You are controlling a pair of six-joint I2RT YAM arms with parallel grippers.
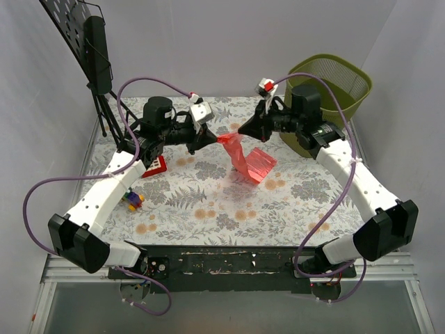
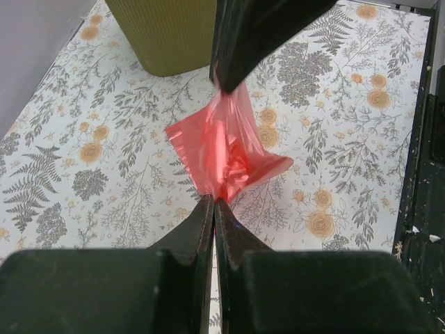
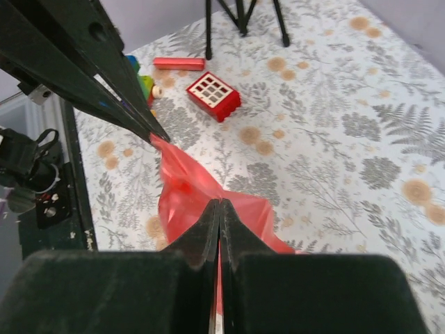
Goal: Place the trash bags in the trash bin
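Holding the trash bag over the surface, we have left claw and right claw both clamped on it. We should spread it gently, avoid tearing, then swing toward the trash bin far right.

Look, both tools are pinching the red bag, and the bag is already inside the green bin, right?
No. The left tool and the right tool are both pinching the red bag, but the bag is outside the green bin, out over the table. The top view shows it.
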